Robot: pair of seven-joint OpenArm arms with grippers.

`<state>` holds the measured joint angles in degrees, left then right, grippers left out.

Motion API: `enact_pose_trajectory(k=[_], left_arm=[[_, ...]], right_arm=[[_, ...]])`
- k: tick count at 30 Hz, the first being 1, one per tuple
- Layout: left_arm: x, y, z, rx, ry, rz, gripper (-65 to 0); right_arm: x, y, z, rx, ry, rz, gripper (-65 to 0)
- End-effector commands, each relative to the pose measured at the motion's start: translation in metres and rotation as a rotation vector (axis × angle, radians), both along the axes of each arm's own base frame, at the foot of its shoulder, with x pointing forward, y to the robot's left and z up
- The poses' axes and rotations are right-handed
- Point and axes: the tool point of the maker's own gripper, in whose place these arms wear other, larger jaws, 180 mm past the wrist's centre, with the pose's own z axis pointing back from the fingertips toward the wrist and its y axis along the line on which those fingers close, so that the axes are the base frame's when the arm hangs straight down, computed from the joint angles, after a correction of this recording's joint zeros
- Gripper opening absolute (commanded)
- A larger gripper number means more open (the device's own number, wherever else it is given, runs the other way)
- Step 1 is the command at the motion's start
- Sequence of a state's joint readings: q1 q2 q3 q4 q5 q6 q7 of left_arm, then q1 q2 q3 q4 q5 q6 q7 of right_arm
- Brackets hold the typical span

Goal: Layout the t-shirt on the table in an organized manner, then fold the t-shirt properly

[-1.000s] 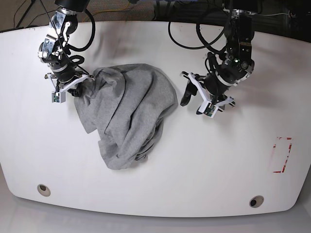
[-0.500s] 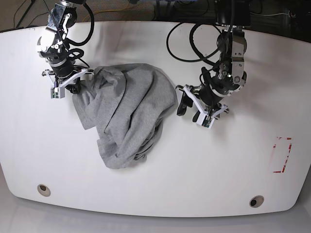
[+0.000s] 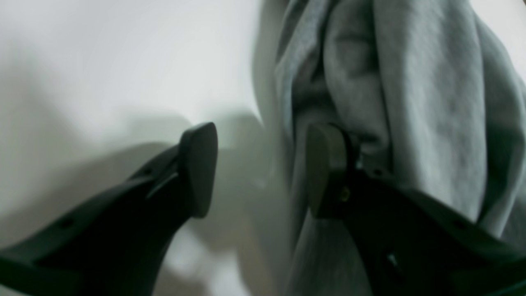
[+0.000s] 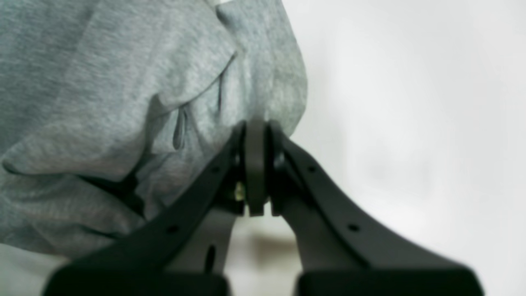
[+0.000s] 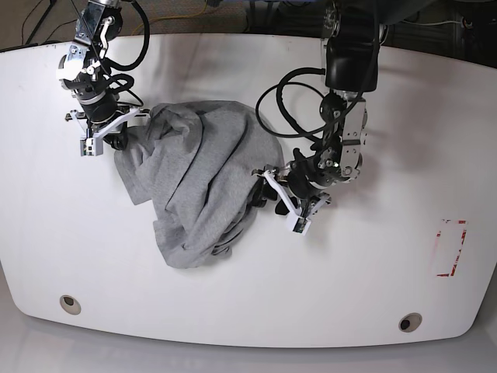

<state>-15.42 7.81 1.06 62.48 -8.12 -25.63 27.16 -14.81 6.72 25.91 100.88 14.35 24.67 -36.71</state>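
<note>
Here the grey t-shirt (image 5: pixel 198 183) lies crumpled on the white bench (image 5: pixel 373 264). The right gripper (image 4: pixel 255 164) is pressed together, pinching its upper corner. The left gripper (image 3: pixel 263 168) is spread at its opposite edge, one finger (image 3: pixel 324 164) touching the cloth.

Base view overhead, sees whole table (image 5: pixel 233 311); both wrist views close, sharing t-shirt (image 5: pixel 194 179).
</note>
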Motion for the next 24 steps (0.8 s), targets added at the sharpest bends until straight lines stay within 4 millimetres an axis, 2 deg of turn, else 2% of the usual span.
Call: enact_pose_trajectory(k=[1,14,19,22,24], left_arm=[[0.019,-0.011,0.018,-0.048,-0.046,0.003,-32.5],[0.036,-0.021,-0.004,-0.081,0.023,0.006,-32.5],[0.039,-0.022,-0.006,-0.085,0.031,0.008,-33.8],[0.04,-0.022,-0.006,-0.087,0.03,0.009,-39.2],[0.04,-0.022,-0.006,-0.087,0.03,0.009,-46.7]], right_arm=[[0.009,0.004,0.013,-0.003,-0.051,0.024,-64.8],[0.011,0.021,0.011,0.011,-0.045,0.069,-64.8],[0.011,0.021,0.011,0.011,-0.047,0.069,-64.8],[0.012,0.021,0.011,0.011,-0.048,0.069,-64.8],[0.012,0.021,0.011,0.011,-0.048,0.069,-64.8]])
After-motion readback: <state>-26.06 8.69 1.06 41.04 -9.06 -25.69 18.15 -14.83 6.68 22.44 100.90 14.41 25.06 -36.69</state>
